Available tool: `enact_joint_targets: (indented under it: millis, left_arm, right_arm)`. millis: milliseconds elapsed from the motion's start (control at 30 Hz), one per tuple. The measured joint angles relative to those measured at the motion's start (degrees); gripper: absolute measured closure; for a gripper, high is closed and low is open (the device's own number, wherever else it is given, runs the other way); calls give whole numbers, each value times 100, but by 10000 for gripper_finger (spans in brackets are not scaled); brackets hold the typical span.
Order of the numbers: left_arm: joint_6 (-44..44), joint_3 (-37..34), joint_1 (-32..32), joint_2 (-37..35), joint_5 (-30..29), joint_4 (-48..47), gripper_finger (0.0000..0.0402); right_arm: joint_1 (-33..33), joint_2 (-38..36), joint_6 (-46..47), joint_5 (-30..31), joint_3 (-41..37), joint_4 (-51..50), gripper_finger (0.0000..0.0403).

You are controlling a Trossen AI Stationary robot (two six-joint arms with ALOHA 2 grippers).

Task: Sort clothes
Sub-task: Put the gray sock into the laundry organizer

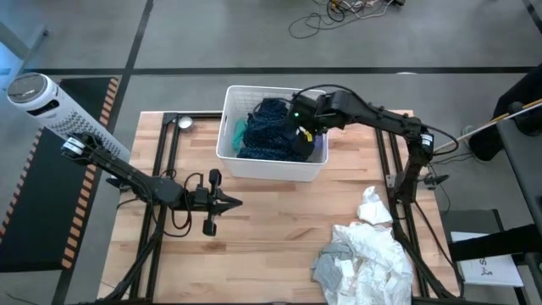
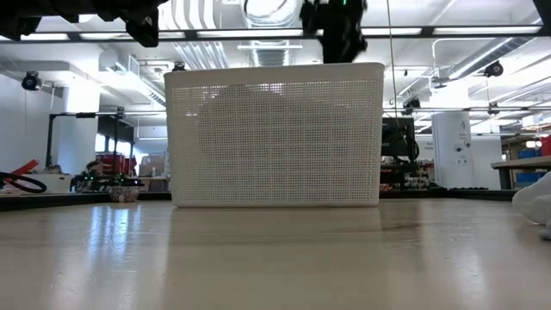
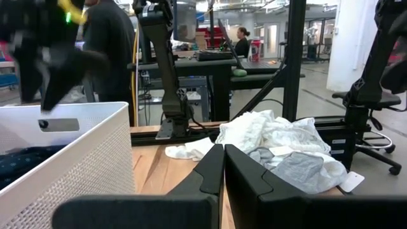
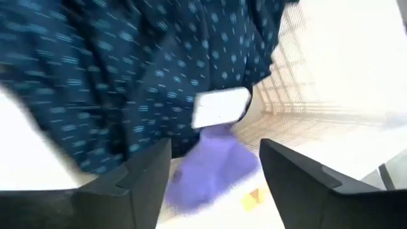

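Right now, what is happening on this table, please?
The robot is sorting clothes. The right gripper is open and hangs over the white basket, just above a dark blue patterned garment and a purple piece. A teal piece also lies in the basket. The left gripper is shut and waits over the bare table in front of the basket. A pile of white and grey clothes lies on the table's right side.

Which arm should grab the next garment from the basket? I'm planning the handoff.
Right. Its open gripper hangs over the white slatted plastic basket, above the dark blue patterned garment. The left gripper rests shut outside it.
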Motion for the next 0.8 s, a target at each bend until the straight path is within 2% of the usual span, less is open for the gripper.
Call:
enact_joint_targets:
  millis: [167,367,567,700,800]
  left_arm:
    - [0,0,2,0,1,-17,402]
    - [0,0,2,0,1,-17,402]
    - [-13,0,0,0,1,-18,402]
    - [-20,0,2,0,1,-30,402]
    - [-35,0,2,0,1,-30,402]
  right_arm:
    - [393,0,263,-13,958,-703,157]
    - [1076,-21,703,-121,1705,-1209,185]
    - [1986,-131,1059,-459,1615,-1222,218]
    - [2653,-129,1389,-483,1326,-1218,232]
    - [3150,-129,1812,-723,1027,-1216,239]
